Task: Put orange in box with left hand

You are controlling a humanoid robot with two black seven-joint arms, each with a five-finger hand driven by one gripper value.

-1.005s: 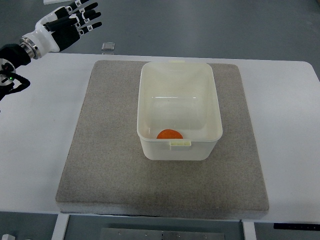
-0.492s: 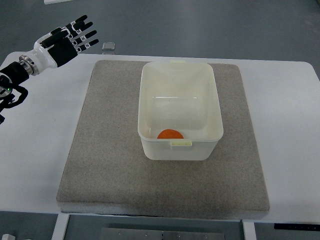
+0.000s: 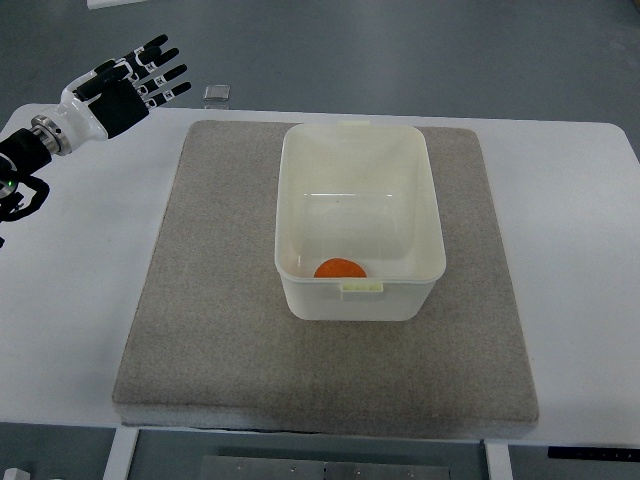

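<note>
My left hand [image 3: 118, 92] hangs over the far left corner of the white bench [image 3: 70, 290], well apart from the box. My fingers [image 3: 160, 72] are spread and straight, released, with nothing between them. The forearm runs back toward the left edge of the view, where the arm is cut off, so I see little past the wrist joint and a dark bracket with a small green light.

The orange [image 3: 339, 269] lies inside the cream plastic box [image 3: 430, 215], on its floor against the near wall. Only its upper part shows; the near rim and the small latch tab on that wall hide the rest, so I cannot tell whether it is a whole fruit or its full shape. The box stands open-topped on a grey felt mat [image 3: 215, 310], toward the mat's far half, and the mat covers most of the middle of the bench.

Beyond the bench's far edge, on the dark floor, sits a small grey square object [image 3: 216, 93], too small to make out. At the bottom of the view, part of a metal frame [image 3: 330, 466] under the bench is cut off by the edge.
</note>
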